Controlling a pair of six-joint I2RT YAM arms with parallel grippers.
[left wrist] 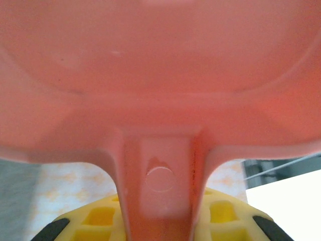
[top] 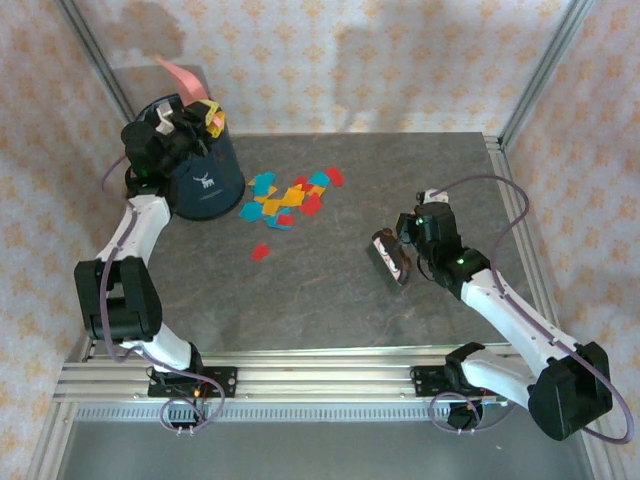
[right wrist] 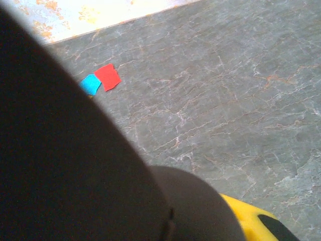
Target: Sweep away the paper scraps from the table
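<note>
Paper scraps (top: 285,195) in red, yellow-orange and teal lie bunched at the middle back of the table (top: 330,300), with one red scrap (top: 260,252) apart in front. My left gripper (top: 208,118) is shut on the handle of a pink dustpan (top: 182,75), held tilted over a dark blue bin (top: 205,180). In the left wrist view the dustpan (left wrist: 160,60) is seen from close up, its handle between yellow fingers (left wrist: 100,218). My right gripper (top: 408,240) is shut on a dark brush (top: 390,258) right of the scraps. The right wrist view has the brush (right wrist: 60,150), a red scrap (right wrist: 108,76) and a blue one (right wrist: 90,84).
The bin stands at the table's back left corner, next to the scraps. Silver rails (top: 300,375) edge the table, and upright posts (top: 540,70) rise at the back corners. Peach patterned walls (top: 350,60) close in the back and sides.
</note>
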